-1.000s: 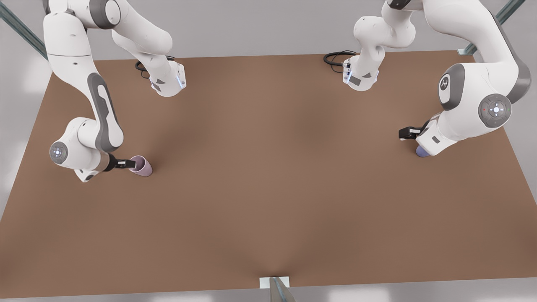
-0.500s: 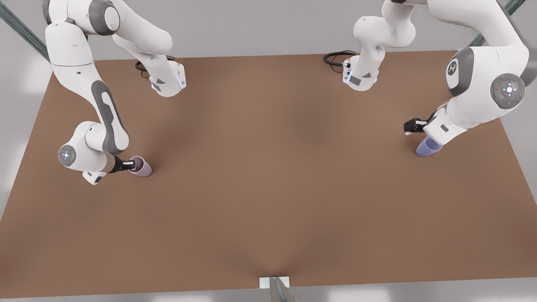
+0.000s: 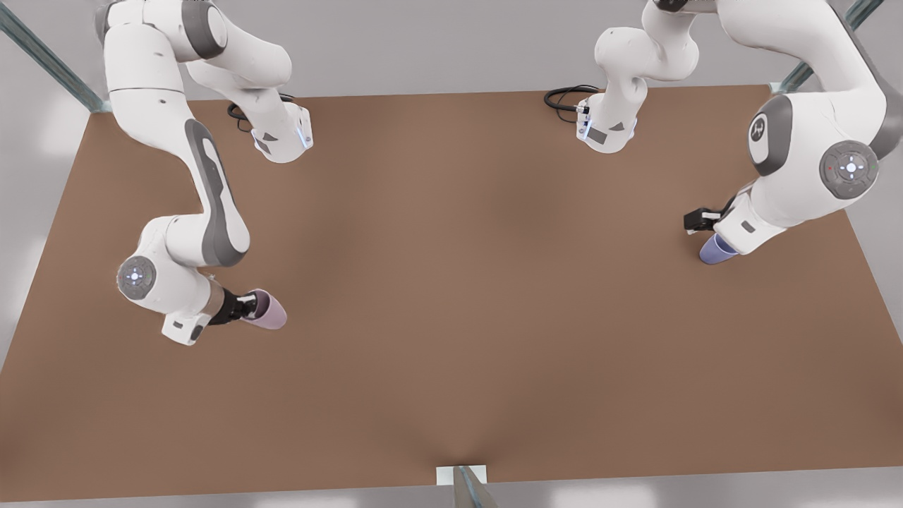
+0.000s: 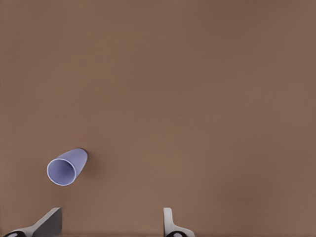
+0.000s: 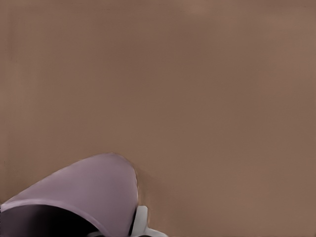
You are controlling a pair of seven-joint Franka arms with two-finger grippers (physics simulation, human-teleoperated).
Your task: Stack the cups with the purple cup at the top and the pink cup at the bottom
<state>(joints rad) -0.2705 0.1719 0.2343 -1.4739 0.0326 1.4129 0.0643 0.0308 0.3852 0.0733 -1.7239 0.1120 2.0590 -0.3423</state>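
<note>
Cups sit far apart on the brown table (image 3: 451, 296), one at each side of the front view. The pink cup (image 3: 267, 310) is at the front view's left, tilted, with its rim toward the right end effector (image 3: 243, 306), whose dark fingers are clenched on that rim. In the right wrist view the pink cup (image 5: 84, 195) looms close, its dark inside facing the camera and a pale fingertip (image 5: 141, 217) pressed against its wall; the table shows beyond it.

The purple cup (image 3: 716, 249) is at the front view's right, partly covered by the white wrist of the other arm. The left end effector (image 3: 698, 221) hangs just above and beside it, a dark finger pointing toward the front view's left. In the left wrist view the purple cup (image 4: 66, 167) appears whole, its open mouth turned toward the camera, free of any grip. The left end effector (image 4: 111, 222) is released: its two pale fingertips stand wide apart, with bare table between them, and the cup lies outside that gap, near one fingertip (image 4: 49, 220).

Black cables (image 3: 564, 95) coil by the arm bases at the table's far edge.
</note>
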